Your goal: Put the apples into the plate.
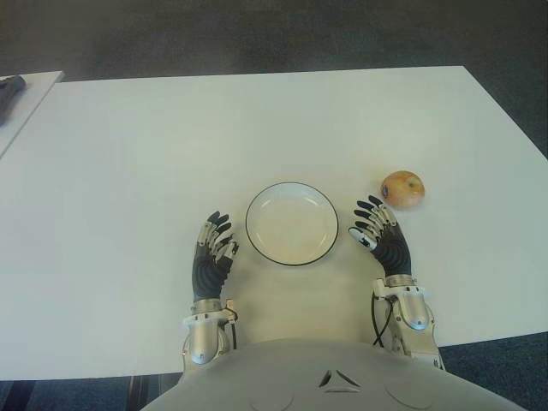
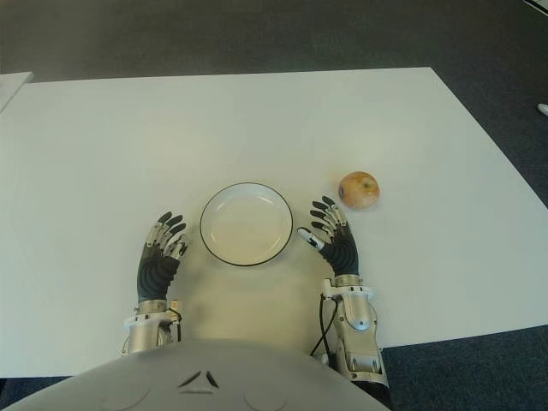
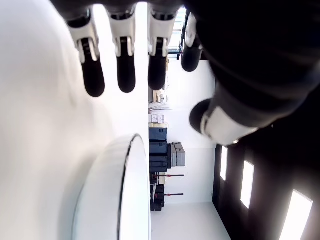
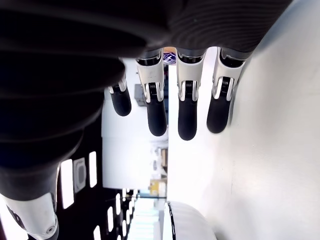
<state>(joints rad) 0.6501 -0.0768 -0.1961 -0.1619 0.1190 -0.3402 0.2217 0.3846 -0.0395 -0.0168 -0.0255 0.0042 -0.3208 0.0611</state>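
Left hand [image 1: 211, 254] just left of the plate [image 1: 292, 223], fingers spread, holding nothing. Plate empty, near the white table's [image 1: 128, 171] front edge. Right hand [image 1: 382, 233] just right of the plate, fingers apart. Apple [image 1: 402, 189] beyond those fingertips, apart; bare tabletop all round.

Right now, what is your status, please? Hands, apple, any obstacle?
Both hands open, left hand left of plate, right hand right of it. Apple on table, just beyond right fingers, untouched. Plate holds nothing. Path clear.
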